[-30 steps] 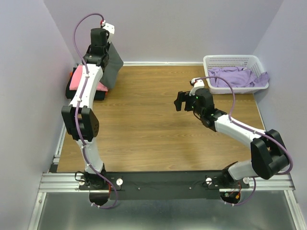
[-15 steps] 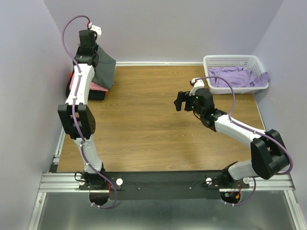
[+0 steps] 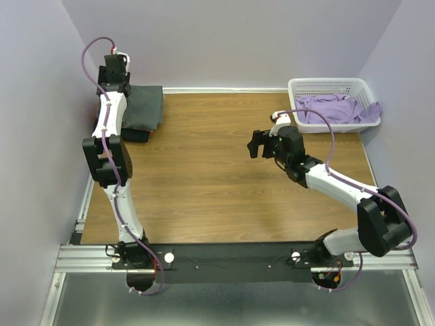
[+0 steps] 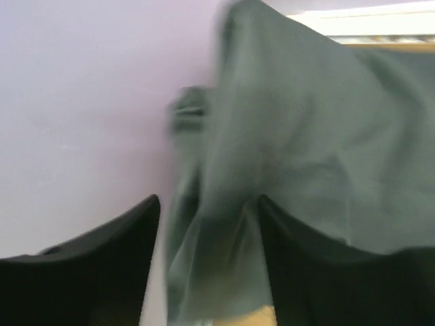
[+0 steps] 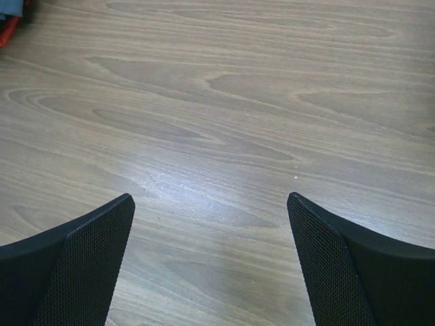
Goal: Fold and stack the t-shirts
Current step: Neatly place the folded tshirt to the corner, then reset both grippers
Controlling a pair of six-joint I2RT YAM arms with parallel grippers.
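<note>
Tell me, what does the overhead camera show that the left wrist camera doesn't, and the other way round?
Only the overhead view shows the white basket of lavender shirts and the open right gripper. Only the left wrist view shows, close up and blurred, folds hanging between the spread fingers of the left gripper. Both show the dark grey t-shirt those folds belong to.

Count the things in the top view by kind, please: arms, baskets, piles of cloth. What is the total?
Arms: 2, the left arm and the right arm.
Baskets: 1, the white basket.
Piles of cloth: 2, the grey-topped stack and the lavender heap.
Total: 5.
</note>
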